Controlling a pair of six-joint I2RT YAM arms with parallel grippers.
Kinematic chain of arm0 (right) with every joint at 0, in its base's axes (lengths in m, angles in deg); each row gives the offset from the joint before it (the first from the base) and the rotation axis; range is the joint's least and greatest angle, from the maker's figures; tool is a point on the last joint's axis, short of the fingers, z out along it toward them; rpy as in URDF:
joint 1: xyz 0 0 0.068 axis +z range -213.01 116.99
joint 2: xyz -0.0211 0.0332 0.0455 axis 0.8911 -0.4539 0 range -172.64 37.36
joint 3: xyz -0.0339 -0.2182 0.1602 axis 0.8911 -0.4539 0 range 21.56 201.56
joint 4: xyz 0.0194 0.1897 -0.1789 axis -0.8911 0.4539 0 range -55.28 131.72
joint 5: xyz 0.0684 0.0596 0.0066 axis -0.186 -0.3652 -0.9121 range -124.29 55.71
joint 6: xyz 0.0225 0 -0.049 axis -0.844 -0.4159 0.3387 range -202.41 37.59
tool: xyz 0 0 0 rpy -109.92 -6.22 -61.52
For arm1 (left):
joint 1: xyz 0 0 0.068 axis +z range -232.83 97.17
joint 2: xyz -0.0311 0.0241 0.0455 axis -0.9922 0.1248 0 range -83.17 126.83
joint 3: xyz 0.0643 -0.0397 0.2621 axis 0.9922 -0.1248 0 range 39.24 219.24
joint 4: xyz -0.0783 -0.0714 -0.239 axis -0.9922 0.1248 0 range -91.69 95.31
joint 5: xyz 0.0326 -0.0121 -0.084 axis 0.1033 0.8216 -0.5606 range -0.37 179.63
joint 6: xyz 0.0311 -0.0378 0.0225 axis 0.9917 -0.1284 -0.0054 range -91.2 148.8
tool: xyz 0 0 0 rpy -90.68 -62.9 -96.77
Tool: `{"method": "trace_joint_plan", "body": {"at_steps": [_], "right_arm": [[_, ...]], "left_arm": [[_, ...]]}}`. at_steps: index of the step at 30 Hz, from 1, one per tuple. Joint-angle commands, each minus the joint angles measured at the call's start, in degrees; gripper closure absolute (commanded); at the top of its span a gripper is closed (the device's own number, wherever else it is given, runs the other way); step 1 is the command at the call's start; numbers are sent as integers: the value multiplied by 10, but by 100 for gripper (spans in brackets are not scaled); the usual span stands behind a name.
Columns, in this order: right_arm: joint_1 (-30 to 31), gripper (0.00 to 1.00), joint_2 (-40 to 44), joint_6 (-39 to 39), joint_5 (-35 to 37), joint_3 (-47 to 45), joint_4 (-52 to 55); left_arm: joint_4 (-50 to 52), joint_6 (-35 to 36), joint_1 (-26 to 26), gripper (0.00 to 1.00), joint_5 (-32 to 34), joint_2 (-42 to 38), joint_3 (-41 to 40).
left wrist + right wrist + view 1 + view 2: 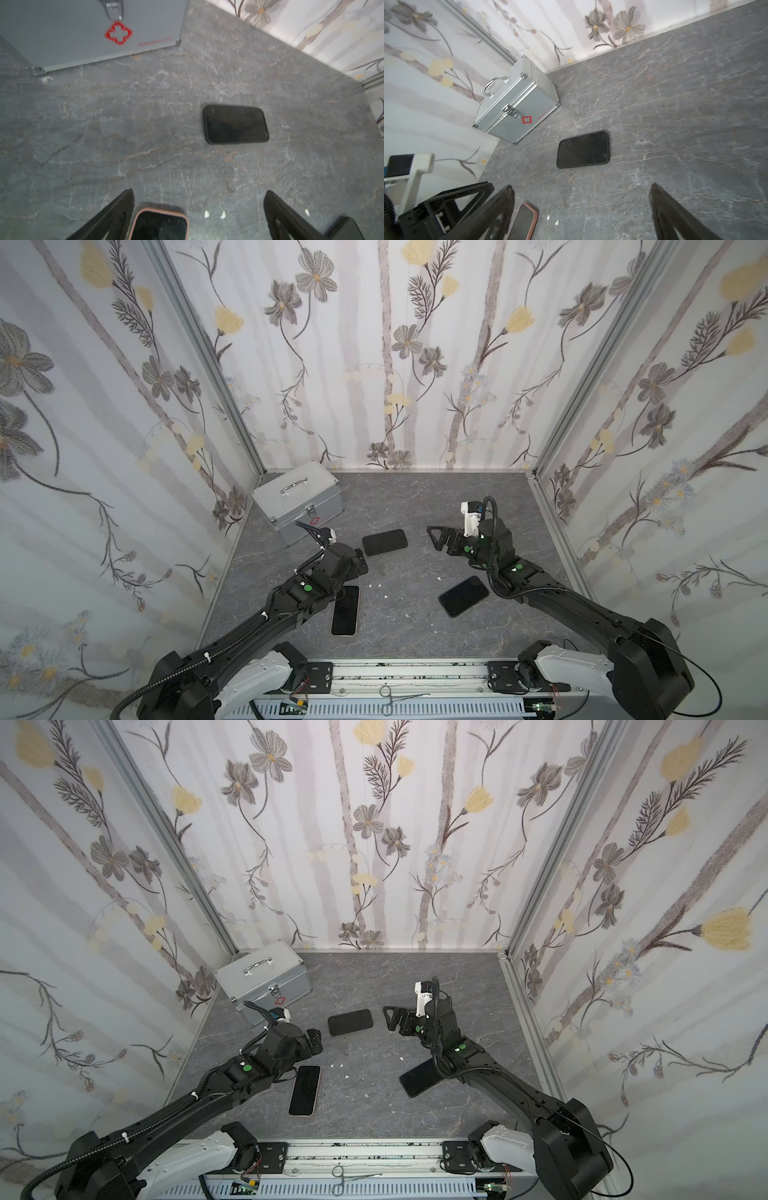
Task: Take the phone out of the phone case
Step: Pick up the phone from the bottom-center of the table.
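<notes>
jaws: wide apart on left gripper (197, 193) and right gripper (581, 187); nothing held by either.
left gripper: raised over the table (415, 497), above the far end of the cased phone (345, 611). in the left wrist view that end lies between the fingers (116, 212), nearer one of them. contact cannot be told.
right gripper: raised off the table, pointing toward the black slab (384, 542), apart from it.
cased phone: flat, screen up, in a pink rim, front left, partly under the left arm.
black slab: flat at mid-table, between the two grippers. phone in a dark case or bare case, cannot tell.
black phone (463, 595): flat, glossy, partly under the right arm in the top right view only.
box (297, 502): silver, red cross on its front, lid closed, in the far left corner.
scraps (379, 584): small white bits on the table between cased phone and black phone.
forceps (409, 697): lying on the front rail, off the table.
</notes>
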Motion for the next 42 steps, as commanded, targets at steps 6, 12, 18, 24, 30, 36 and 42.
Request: {"method": "trace_joint_plan", "body": {"at_steps": [6,12,18,24,30,36,42], "right_arm": [[66,0,43,10,43,12,-1],[65,0,91,51,79,13,27],[64,0,120,54,94,-5,35],[64,0,128,55,95,-10,41],[64,0,143,55,95,-12,46],[64,0,143,58,92,-9,53],[64,0,139,56,87,-12,49]], "left_arm": [[107,-141,-62,0,-25,-14,-50],[125,-156,-63,0,-58,0,-81],[130,-130,-63,0,-88,10,-77],[129,-111,-77,0,-104,42,-71],[134,-117,-84,0,-101,55,-72],[143,-124,-98,0,-97,83,-72],[147,-131,-106,0,-98,82,-73]]}}
